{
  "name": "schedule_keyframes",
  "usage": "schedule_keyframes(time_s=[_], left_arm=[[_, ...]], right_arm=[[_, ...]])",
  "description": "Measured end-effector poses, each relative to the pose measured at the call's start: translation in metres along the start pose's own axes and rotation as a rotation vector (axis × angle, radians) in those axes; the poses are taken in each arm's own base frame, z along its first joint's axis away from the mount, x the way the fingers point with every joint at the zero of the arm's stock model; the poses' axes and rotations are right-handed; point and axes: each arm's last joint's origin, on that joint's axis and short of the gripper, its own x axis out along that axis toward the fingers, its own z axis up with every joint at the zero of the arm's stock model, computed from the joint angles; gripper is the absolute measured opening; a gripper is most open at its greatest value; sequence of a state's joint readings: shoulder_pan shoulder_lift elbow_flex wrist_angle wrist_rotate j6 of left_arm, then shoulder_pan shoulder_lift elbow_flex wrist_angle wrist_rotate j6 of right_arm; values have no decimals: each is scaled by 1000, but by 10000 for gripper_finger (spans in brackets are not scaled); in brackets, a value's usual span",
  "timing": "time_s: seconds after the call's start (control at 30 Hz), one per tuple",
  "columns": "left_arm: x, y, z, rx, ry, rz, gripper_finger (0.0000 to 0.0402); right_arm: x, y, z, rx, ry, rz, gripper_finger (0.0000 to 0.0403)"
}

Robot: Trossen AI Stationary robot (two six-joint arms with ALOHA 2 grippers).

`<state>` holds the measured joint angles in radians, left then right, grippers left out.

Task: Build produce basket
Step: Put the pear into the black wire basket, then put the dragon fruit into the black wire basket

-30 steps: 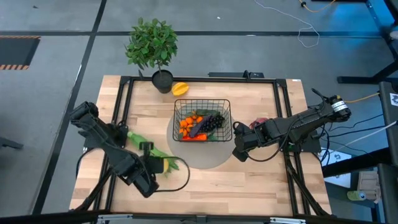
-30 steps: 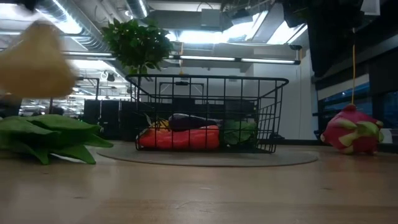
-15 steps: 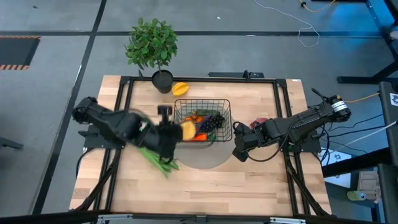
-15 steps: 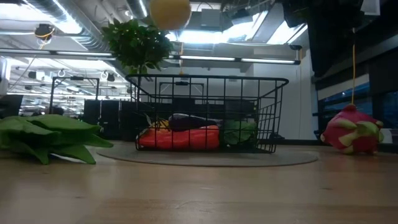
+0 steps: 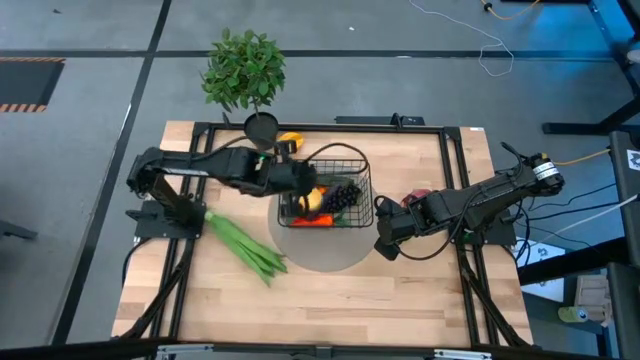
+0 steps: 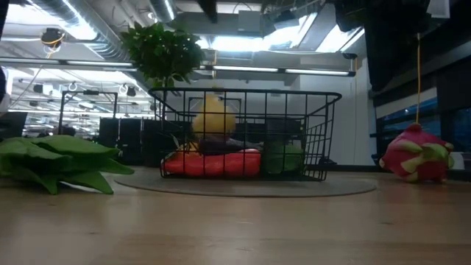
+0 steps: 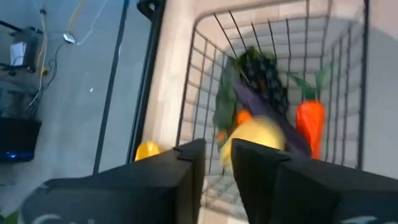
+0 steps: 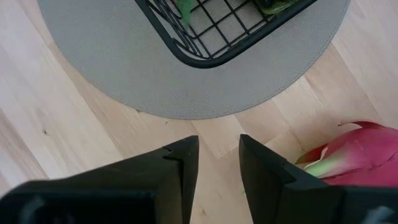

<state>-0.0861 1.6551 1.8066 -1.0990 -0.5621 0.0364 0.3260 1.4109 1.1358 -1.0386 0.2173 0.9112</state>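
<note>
The black wire basket stands on a grey round mat and holds a carrot, an eggplant, dark grapes and greens. A yellow pear lies on top of them and also shows in the left wrist view. My left gripper hangs over the basket's left part, narrowly open, with the pear below it and free. Long green stalks lie flat on the table to the left. A pink dragon fruit lies to the right. My right gripper waits narrowly open, low beside the mat's right edge.
A potted plant stands at the table's far edge. A yellow-orange fruit lies beside its pot. There is bare wood along the near edge and between the stalks and the mat. The dragon fruit lies close to my right gripper.
My left gripper has swung quickly from beside the stalks at the near left, up and toward the far right, until it is over the basket. The yellow pear went with it, high above the table half a second ago. It now lies inside the basket, free of the fingers.
</note>
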Motion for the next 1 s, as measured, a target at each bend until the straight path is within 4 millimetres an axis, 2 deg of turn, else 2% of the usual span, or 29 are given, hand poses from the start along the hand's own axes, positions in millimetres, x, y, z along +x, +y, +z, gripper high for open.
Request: schedule_keyframes(time_s=[0.13, 0.37, 0.57, 0.83, 1.0], left_arm=[[7, 6, -3, -11, 37, 15, 87], [1, 10, -6, -9, 46, 14, 89], [-1, 9, -21, -16, 174, 15, 89], [-3, 10, -28, -53, 241, 26, 89], [-3, 11, -31, -20, 269, 26, 89]], right_arm=[[0, 0, 0, 0, 4, 3, 104], [0, 0, 0, -2, 9, 2, 104], [0, 1, -2, -8, 10, 4, 104], [-2, 6, -9, -38, 20, 19, 104], [-5, 9, -20, -10, 105, 39, 104]])
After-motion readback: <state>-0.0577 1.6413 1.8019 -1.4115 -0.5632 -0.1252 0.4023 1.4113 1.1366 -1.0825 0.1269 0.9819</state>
